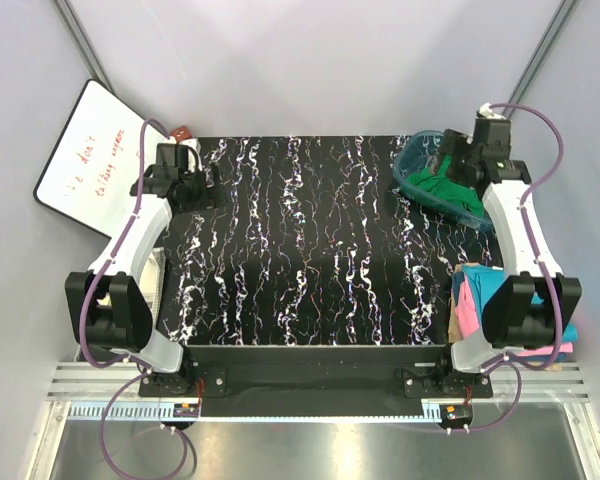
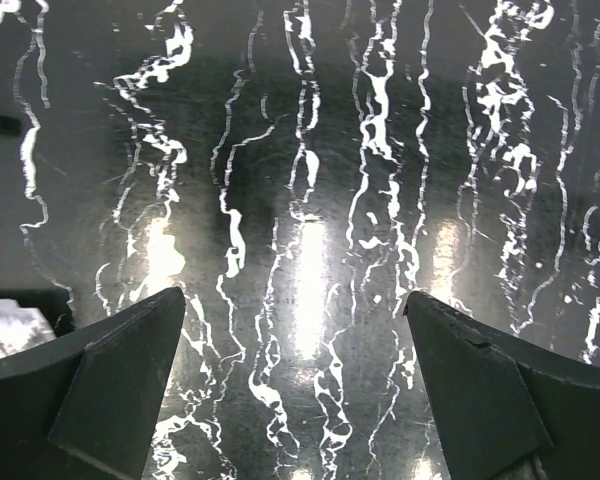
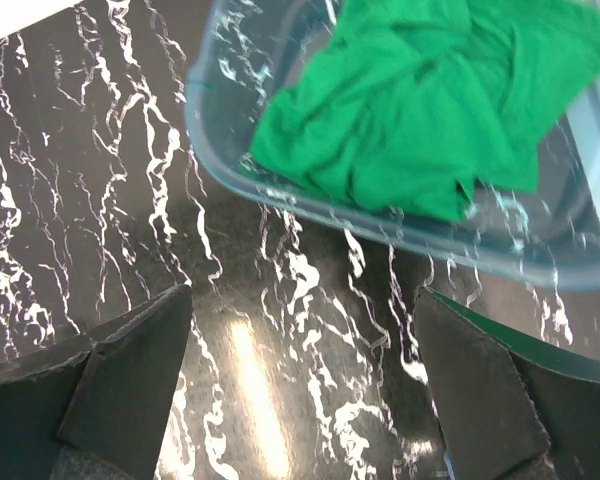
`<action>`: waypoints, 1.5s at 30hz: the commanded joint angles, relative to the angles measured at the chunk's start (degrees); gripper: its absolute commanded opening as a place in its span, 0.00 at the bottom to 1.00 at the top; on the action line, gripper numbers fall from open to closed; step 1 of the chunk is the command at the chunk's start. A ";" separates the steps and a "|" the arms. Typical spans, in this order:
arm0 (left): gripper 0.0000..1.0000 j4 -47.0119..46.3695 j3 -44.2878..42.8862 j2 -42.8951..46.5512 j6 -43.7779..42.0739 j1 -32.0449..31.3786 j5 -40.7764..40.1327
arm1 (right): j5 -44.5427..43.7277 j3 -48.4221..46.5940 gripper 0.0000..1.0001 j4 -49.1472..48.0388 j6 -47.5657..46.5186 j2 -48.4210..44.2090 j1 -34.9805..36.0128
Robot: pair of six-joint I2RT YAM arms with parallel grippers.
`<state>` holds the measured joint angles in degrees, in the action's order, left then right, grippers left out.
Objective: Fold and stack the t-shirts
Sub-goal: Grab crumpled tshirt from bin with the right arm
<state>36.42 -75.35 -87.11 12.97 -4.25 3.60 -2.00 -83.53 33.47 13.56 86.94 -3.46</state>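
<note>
L gripper (image 2: 290,300) is standing wide open, nothing btw its fingers (image 2: 110,380). It's hovering over the bare black marbled table (image 1: 310,250) at the far L side. A crinkled whitish thing (image 2: 5,330) is peeking in at the lower L of the wrist view, beside the L finger; can't tell what it is.

R gripper (image 3: 302,295) is gaping fully too and gripping nothing. It's hanging over the table at the far R, w/ the clear teal tub (image 3: 212,120) lying just beyond the fingertips and apart from them. The bright green t-shirt (image 3: 420,120) is lying crumpled inside that tub, unfolded and bunched toward the wall nearest the gripper. Neither finger is touching cloth or tub.

In the top view the tub is sitting at an angle at the table's far R corner, w/ the R arm's wrist overlapping it. At the near R edge, folded pieces are lying overlapped: pink t-shirt (image 1: 465,305), teal-blue t-shirt (image 1: 492,283) and tan t-shirt (image 1: 453,325). The R arm's elbow is hiding part of them, so the stacking order isn't clear. A whiteboard (image 1: 85,160) is leaning off the table's far L side; its red writing is too small to read.
</note>
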 commanded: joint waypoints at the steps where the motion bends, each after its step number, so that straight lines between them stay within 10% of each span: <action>1: 0.99 -0.49 -0.66 -1.21 0.91 0.03 2.47 | -5.00 -10.15 1.00 4.49 -4.68 4.29 5.11; 11: 0.99 8.74 -7.17 -10.79 -1.99 -6.12 -13.50 | -17.15 -36.57 0.97 13.26 -10.05 22.89 9.62; 23: 0.99 11.21 -8.76 -13.09 -1.90 -8.14 -9.31 | -19.45 -68.77 0.83 26.98 -1.62 50.75 3.82; 40: 0.99 11.91 -9.28 -11.85 -2.86 -8.67 -8.78 | -14.44 -59.57 0.85 31.30 5.60 61.42 -1.19; 43: 0.99 12.09 -9.55 -12.20 -2.86 -8.84 -8.69 | -12.42 -58.07 0.67 31.48 6.04 62.21 -1.19; 44: 0.99 12.27 -9.72 -12.12 -2.95 -8.84 -8.78 | -11.11 -57.80 0.29 31.48 6.04 62.39 -1.19; 45: 0.99 12.27 -9.73 -12.12 -2.87 -8.93 -8.78 | -10.75 -57.11 0.12 31.56 6.12 62.30 -1.19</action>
<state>48.47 -82.59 -100.88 10.79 -12.75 -6.00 -17.10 -142.15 63.33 17.93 148.27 -4.97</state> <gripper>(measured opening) 0.987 0.520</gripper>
